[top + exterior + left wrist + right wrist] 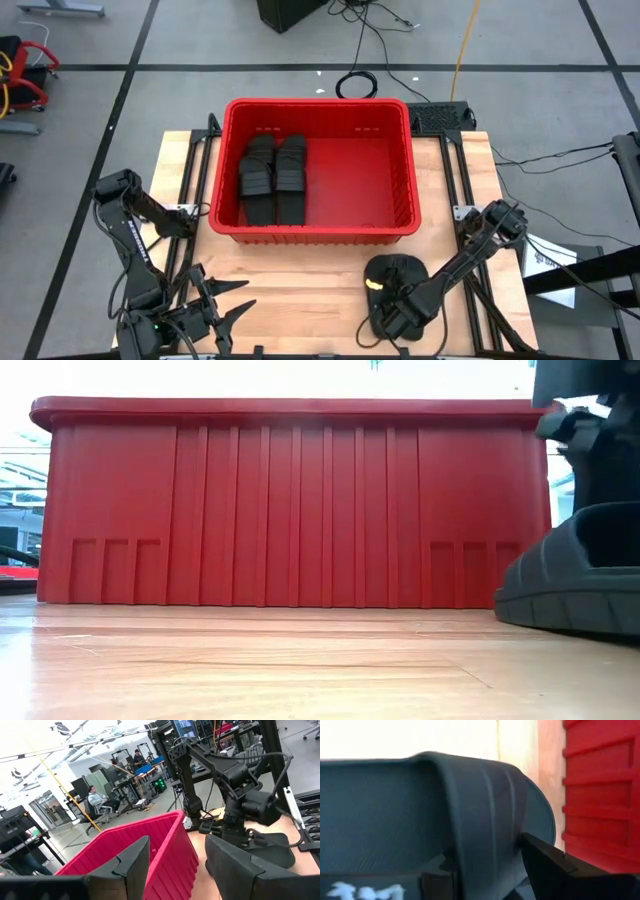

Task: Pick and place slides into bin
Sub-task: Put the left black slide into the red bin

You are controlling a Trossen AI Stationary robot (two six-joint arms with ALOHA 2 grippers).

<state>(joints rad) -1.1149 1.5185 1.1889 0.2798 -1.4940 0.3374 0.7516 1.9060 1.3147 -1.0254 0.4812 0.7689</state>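
Red bin (318, 168) sits at the middle-back of the wooden tabletop (300, 285). Two black slides (274, 177) lie side by side on its floor, toward its left half; the right half of the floor is bare red.

A third slide (398, 272) rests on the tabletop in front of the bin's right corner, just clear of the front wall. Right hand (392, 312) is down on this slide. In the right wrist view the ribbed strap (485, 820) fills the frame and one dark finger (560, 870) shows on its outer side, the bin wall red just beyond. Fingers stand part open around the strap; whether they press it cannot be told. The arm covers the near end of the slide in the high view.

Left hand (222, 300) waits at the front-left of the tabletop, fingers spread wide, holding nothing, pointed toward the bin's near corner.

Low view: bin's ribbed front wall (290, 510) blocks nearly everything behind; the slide's sole (570, 585) is cut off at the right edge.

Cables (380, 40) trail over the floor behind the tabletop. Beyond it, in the left wrist view, a person (96, 802) sits at a desk, small and far off.
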